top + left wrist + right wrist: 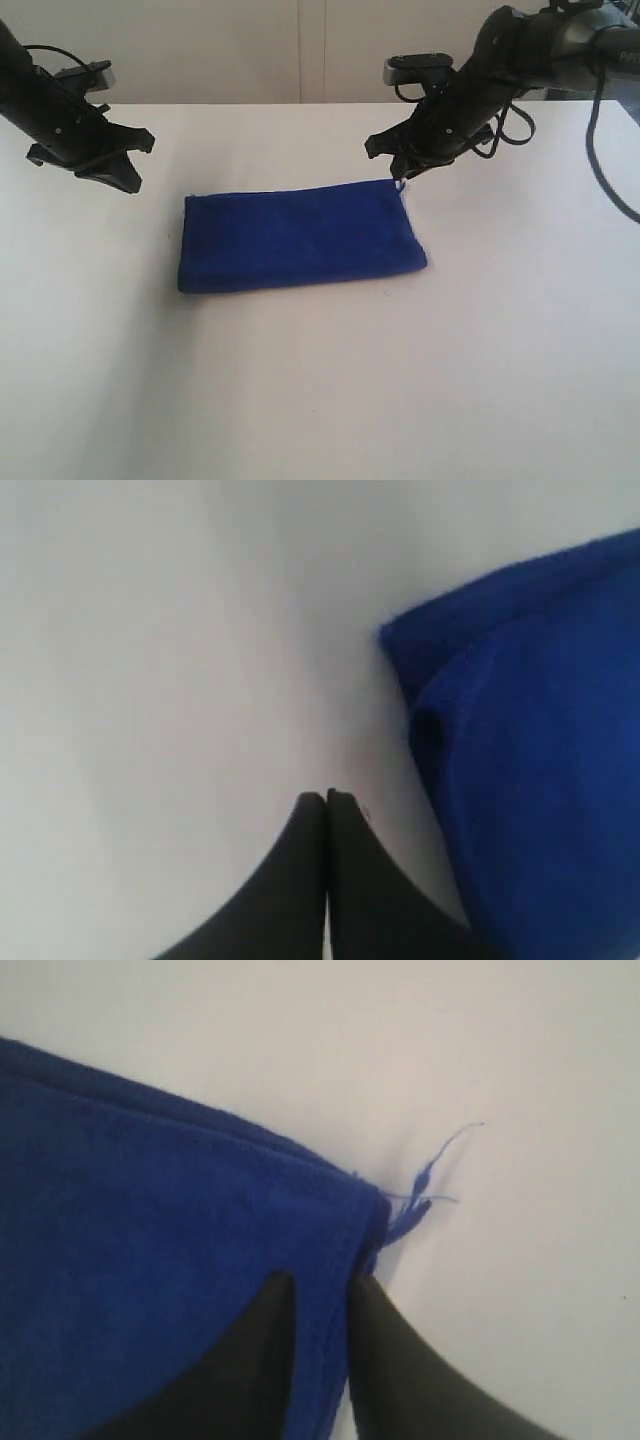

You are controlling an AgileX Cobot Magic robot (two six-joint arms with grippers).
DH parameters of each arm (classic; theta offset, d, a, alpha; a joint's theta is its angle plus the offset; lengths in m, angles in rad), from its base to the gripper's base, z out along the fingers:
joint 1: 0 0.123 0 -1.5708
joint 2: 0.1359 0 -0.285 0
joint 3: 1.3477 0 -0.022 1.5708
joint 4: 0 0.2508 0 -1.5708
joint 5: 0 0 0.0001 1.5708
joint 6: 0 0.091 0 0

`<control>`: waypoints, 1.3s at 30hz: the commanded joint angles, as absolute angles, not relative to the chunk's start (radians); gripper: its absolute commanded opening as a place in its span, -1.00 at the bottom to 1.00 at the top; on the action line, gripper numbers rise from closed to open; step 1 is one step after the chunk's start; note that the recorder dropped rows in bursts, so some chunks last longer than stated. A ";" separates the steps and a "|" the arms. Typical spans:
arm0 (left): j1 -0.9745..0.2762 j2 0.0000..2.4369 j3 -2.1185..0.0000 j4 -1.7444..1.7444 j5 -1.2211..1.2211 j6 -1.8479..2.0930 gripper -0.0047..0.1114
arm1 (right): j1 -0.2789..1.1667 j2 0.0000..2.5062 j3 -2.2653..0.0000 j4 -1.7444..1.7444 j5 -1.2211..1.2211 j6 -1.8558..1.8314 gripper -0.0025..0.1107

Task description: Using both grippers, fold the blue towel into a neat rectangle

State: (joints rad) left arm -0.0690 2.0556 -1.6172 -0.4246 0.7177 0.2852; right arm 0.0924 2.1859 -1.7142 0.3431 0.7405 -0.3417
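Nearest you the counter (320, 400) is bare. Beyond it lies the blue towel (300, 238), flat on the counter and already doubled into a long rectangle. Its long axis runs side to side across the exterior view, with the right end sitting a little farther from you than the left.

Both pincers are along the towel's far long edge, and your next move turns on that edge. The right pincer (402, 178) is the closer one, right at the far right corner. In its wrist view the right pincer (320, 1280) has its jaws slightly apart, straddling the hem of the blue towel (150, 1240), just short of the frayed thread (430, 1175) that trails off the corner. The cloth lies flat there, so I judge it is not pinched.

The left pincer (130, 182) hangs clear of the far left corner — out to the left and farther back than it, touching nothing. From the wrist, the left pincer (326, 798) has its jaws pressed together and empty, with the blue towel (540, 760) off to one side of the tips.

If you fold again, the left arm has the longer reach — it must open and come in to its corner first.
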 commanded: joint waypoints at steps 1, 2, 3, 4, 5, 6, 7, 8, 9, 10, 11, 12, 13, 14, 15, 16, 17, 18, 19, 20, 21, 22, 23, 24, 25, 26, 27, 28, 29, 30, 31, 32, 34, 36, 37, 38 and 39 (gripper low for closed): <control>-0.067 2.029 -1.587 -0.429 0.772 0.292 -0.92 | 0.089 2.219 -1.737 0.365 0.664 -0.364 -0.42; -0.067 2.025 -1.572 -0.429 0.767 0.295 -0.92 | 0.089 2.224 -1.737 0.365 0.652 -0.364 -0.42; -0.067 2.021 -1.555 -0.429 0.757 0.299 -0.92 | 0.089 2.227 -1.737 0.365 0.637 -0.364 -0.42; -0.067 2.018 -1.539 -0.428 0.750 0.304 -0.92 | 0.089 2.233 -1.737 0.365 0.626 -0.364 -0.42; -0.067 2.014 -1.522 -0.428 0.740 0.315 -0.92 | 0.089 2.237 -1.737 0.366 0.618 -0.364 -0.42; -0.067 2.011 -1.506 -0.428 0.728 0.315 -0.92 | 0.089 2.241 -1.737 0.366 0.613 -0.364 -0.42; -0.067 2.011 -1.497 -0.427 0.724 0.315 -0.92 | 0.089 2.246 -1.737 0.366 0.611 -0.364 -0.42; -0.067 2.011 -1.489 -0.427 0.722 0.317 -0.92 | 0.089 2.254 -1.737 0.366 0.609 -0.364 -0.42; -0.067 2.013 -1.480 -0.427 0.713 0.317 -0.92 | 0.089 2.259 -1.737 0.367 0.607 -0.364 -0.42; -0.067 2.013 -1.473 -0.427 0.704 0.317 -0.92 | 0.089 2.268 -1.737 0.372 0.604 -0.364 -0.42; -0.067 2.013 -1.466 -0.427 0.695 0.317 -0.92 | 0.089 2.274 -1.737 0.380 0.602 -0.364 -0.42; -0.067 2.013 -1.460 -0.427 0.687 0.317 -0.92 | 0.089 2.277 -1.737 0.390 0.597 -0.364 -0.42; -0.067 2.013 -1.455 -0.427 0.680 0.317 -0.92 | 0.089 2.279 -1.737 0.395 0.595 -0.364 -0.42; -0.067 2.013 -1.453 -0.427 0.677 0.317 -0.92 | 0.089 2.281 -1.737 0.401 0.589 -0.364 -0.42; -0.067 2.013 -1.449 -0.427 0.674 0.317 -0.92 | 0.089 2.281 -1.737 0.413 0.582 -0.366 -0.42; -0.067 2.013 -1.447 -0.427 0.667 0.317 -0.92 | 0.089 2.281 -1.737 0.427 0.578 -0.380 -0.43; -0.067 2.013 -1.442 -0.427 0.663 0.317 -0.92 | 0.089 2.283 -1.737 0.445 0.575 -0.403 -0.45; -0.067 2.013 -1.440 -0.427 0.663 0.317 -0.92 | 0.089 2.283 -1.737 0.454 0.575 -0.414 -0.48; -0.067 2.013 -1.437 -0.427 0.658 0.317 -0.92 | 0.089 2.285 -1.737 0.458 0.575 -0.418 -0.51; -0.067 2.013 -1.437 -0.427 0.658 0.317 -0.92 | 0.089 2.287 -1.737 0.459 0.575 -0.418 -0.54; -0.067 2.013 -1.435 -0.427 0.658 0.317 -0.92 | 0.089 2.287 -1.737 0.462 0.575 -0.418 -0.55; -0.067 2.013 -1.435 -0.427 0.658 0.317 -0.92 | 0.089 2.291 -1.737 0.463 0.577 -0.418 -0.55; -0.067 2.013 -1.435 -0.427 0.658 0.317 -0.92 | 0.089 2.294 -1.737 0.463 0.575 -0.418 -0.55; -0.067 2.013 -1.435 -0.427 0.658 0.317 -0.92 | 0.089 2.296 -1.737 0.463 0.575 -0.418 -0.55; -0.067 2.013 -1.435 -0.427 0.658 0.317 -0.92 | 0.089 2.297 -1.737 0.463 0.570 -0.418 -0.55; -0.067 2.013 -1.435 -0.427 0.658 0.317 -0.92 | 0.089 2.299 -1.737 0.466 0.566 -0.418 -0.55; -0.067 2.013 -1.435 -0.427 0.658 0.317 -0.92 | 0.089 2.299 -1.737 0.467 0.563 -0.418 -0.55; -0.067 2.013 -1.435 -0.427 0.658 0.317 -0.92 | 0.089 2.299 -1.737 0.469 0.559 -0.418 -0.55; -0.067 2.013 -1.435 -0.427 0.658 0.317 -0.92 | 0.089 2.299 -1.737 0.469 0.556 -0.418 -0.55; -0.067 2.013 -1.435 -0.427 0.658 0.317 -0.92 | 0.089 2.299 -1.737 0.469 0.554 -0.418 -0.55; -0.067 2.013 -1.435 -0.427 0.658 0.317 -0.92 | 0.089 2.299 -1.737 0.469 0.554 -0.418 -0.57; -0.067 2.013 -1.435 -0.427 0.658 0.317 -0.92 | 0.089 2.299 -1.737 0.469 0.554 -0.418 -0.63; -0.067 2.013 -1.435 -0.427 0.658 0.317 -0.92 | 0.089 2.299 -1.737 0.469 0.551 -0.418 -0.77; -0.067 2.013 -1.435 -0.427 0.658 0.317 -0.92 | 0.089 2.299 -1.737 0.469 0.551 -0.418 -0.95; -0.067 2.013 -1.435 -0.427 0.658 0.317 -0.92 | 0.089 2.299 -1.737 0.469 0.551 -0.418 -0.96; -0.067 2.013 -1.435 -0.427 0.658 0.317 -0.92 | 0.089 2.299 -1.737 0.469 0.551 -0.418 -0.96; -0.067 2.013 -1.435 -0.427 0.658 0.317 -0.92 | 0.089 2.299 -1.737 0.469 0.551 -0.418 -0.96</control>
